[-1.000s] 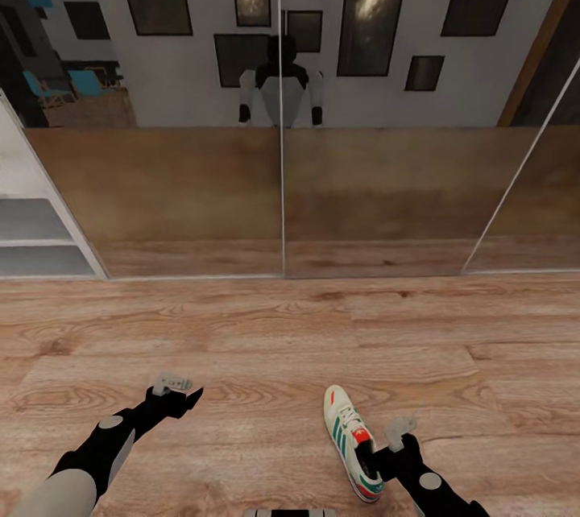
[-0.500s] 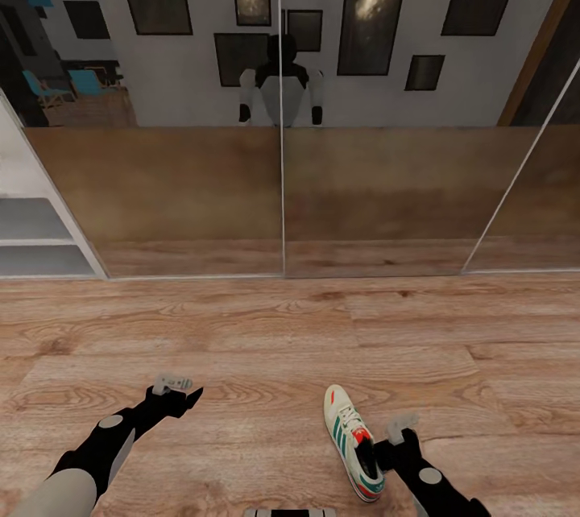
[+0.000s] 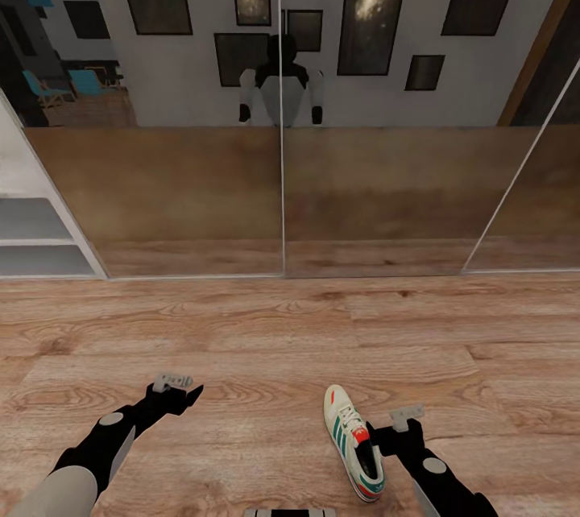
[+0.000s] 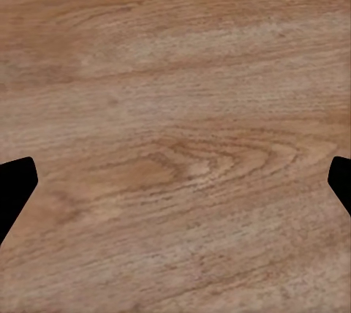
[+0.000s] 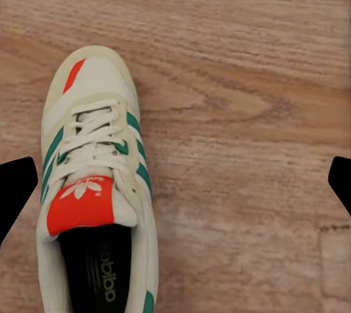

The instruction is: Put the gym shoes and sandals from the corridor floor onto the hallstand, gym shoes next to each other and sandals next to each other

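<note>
One gym shoe (image 3: 353, 441) lies upright on the corridor floor (image 3: 266, 340), near and right of centre, toe pointing away (white, green side stripes, red-orange tongue patch). The hallstand (image 3: 32, 227) shelves show far left.

gym shoe (image 3: 354, 441) x1 | grippers x2: left gripper (image 3: 186, 396), right gripper (image 3: 379, 438)

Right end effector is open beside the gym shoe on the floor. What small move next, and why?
Probably shift the right end effector sideways toward the robot's left, then lower. In the right wrist view the gym shoe lies off-centre near one fingertip, flat on the corridor floor, so the open fingers do not yet straddle it.
</note>
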